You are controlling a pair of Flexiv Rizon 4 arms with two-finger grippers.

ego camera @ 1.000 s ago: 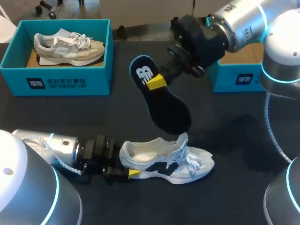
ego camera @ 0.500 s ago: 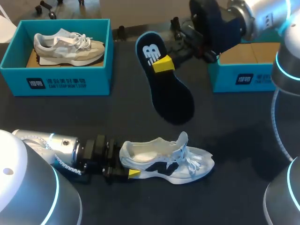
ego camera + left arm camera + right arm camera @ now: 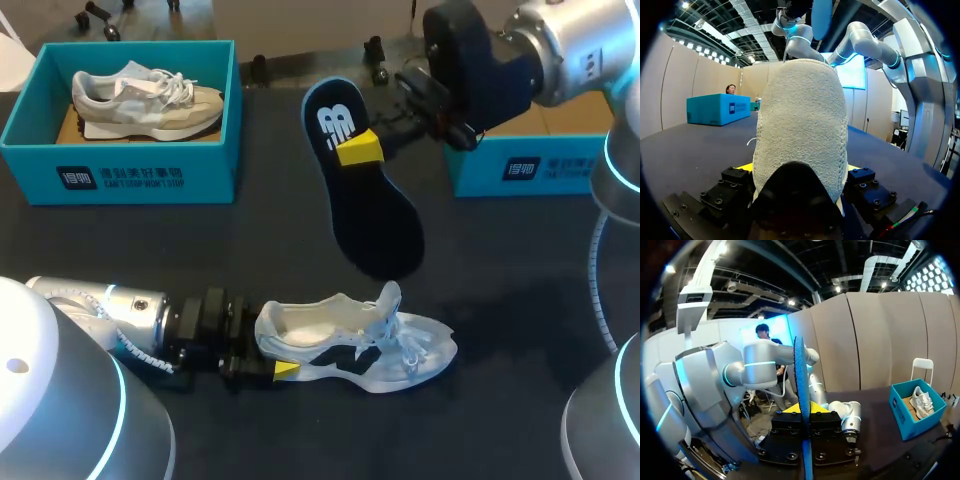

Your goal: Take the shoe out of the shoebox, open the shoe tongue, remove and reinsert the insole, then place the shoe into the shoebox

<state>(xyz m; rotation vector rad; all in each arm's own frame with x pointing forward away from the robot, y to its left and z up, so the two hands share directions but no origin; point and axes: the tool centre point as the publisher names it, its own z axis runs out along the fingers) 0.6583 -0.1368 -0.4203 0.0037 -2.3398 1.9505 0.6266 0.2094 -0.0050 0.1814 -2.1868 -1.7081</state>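
Black table (image 3: 200, 250) at lower centre bore the white sneaker (image 3: 360, 345), heel pinched by the left gripper (image 3: 268, 352); unboxing and tongue-opening looked done. Above it, the right gripper (image 3: 358, 152) clamped the dark insole (image 3: 370, 205), white logo showing; reinsertion and boxing remained. Farther, the teal shoebox (image 3: 470, 175) at upper right carried white print.

The shoe (image 3: 800, 125) hides most of the left hand's (image 3: 799, 169) yellow tips. The right arm (image 3: 570, 45) covers part of the shoebox (image 3: 520, 170) at the bench's (image 3: 500, 260) far right edge.
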